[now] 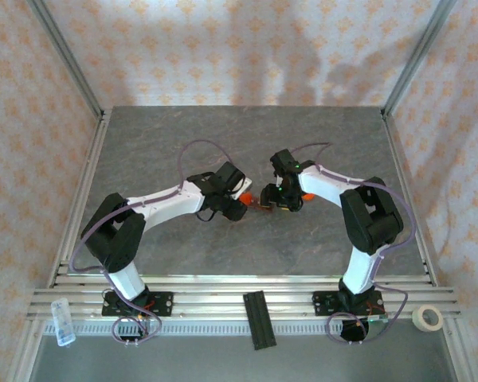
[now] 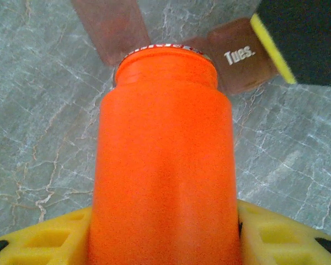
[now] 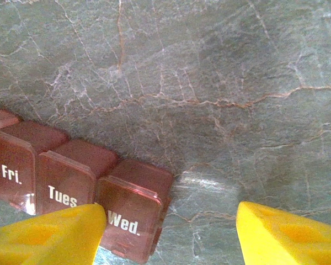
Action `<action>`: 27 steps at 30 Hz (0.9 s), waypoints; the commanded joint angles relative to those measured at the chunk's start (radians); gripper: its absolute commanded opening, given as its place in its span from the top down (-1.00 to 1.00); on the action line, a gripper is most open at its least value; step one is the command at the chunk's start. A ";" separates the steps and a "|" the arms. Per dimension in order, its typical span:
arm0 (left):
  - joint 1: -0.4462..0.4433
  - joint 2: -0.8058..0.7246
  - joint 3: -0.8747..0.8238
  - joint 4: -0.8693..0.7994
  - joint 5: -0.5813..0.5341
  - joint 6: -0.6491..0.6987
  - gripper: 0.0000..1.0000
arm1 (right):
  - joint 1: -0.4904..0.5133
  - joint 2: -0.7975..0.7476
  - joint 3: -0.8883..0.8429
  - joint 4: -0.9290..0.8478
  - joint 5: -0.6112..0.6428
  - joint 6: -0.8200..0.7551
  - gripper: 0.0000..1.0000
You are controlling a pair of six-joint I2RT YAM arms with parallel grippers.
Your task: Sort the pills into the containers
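Top external view, left to right. One small clear plastic vial (image 1: 64, 321) lies on the rail at the near left corner. Two arms reach inward and meet near the middle of the grey marble desk (image 1: 183, 135). The left gripper (image 1: 239, 196) carries one orange bottle (image 1: 244, 189). One reddish-brown pill organiser strip (image 1: 260, 204) lies on the desk between the two grippers, just beside the bottle. One black ribbed bar (image 1: 259, 319) lies across the near rails, well apart from the organiser. The right gripper (image 1: 281, 199) sits at the organiser's right end. One roll of tape (image 1: 427, 318) rests at the near right corner.

Left wrist view: the left gripper (image 2: 163, 234) is closed partway on the orange bottle (image 2: 163, 165), one yellow finger on each side of its body. The bottle's neck points at the organiser. One compartment reads "Tues." (image 2: 240, 59). One translucent flap (image 2: 107, 27) stands to the left of it. A finger of the other gripper touches the "Tues." compartment from the right.

Right wrist view: three labelled compartments are counted, "Fri." (image 3: 11, 171), "Tues" (image 3: 63, 187) and "Wed." (image 3: 127, 218), with part of a fourth at the left edge. The right gripper (image 3: 171, 212) stands open, gripping nothing. Its left finger (image 3: 49, 237) overlaps the organiser's near edge. Its right finger (image 3: 289, 237) is over bare desk.
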 commanded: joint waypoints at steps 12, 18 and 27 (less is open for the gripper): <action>0.030 0.051 0.140 -0.204 -0.039 0.053 1.00 | 0.006 0.040 -0.008 -0.031 0.040 0.004 -0.32; 0.036 0.074 0.168 -0.242 -0.030 0.065 1.00 | 0.006 0.043 -0.007 -0.031 0.039 0.004 -0.32; 0.040 0.118 0.226 -0.302 -0.028 0.091 1.00 | 0.007 0.047 -0.007 -0.031 0.039 0.004 -0.31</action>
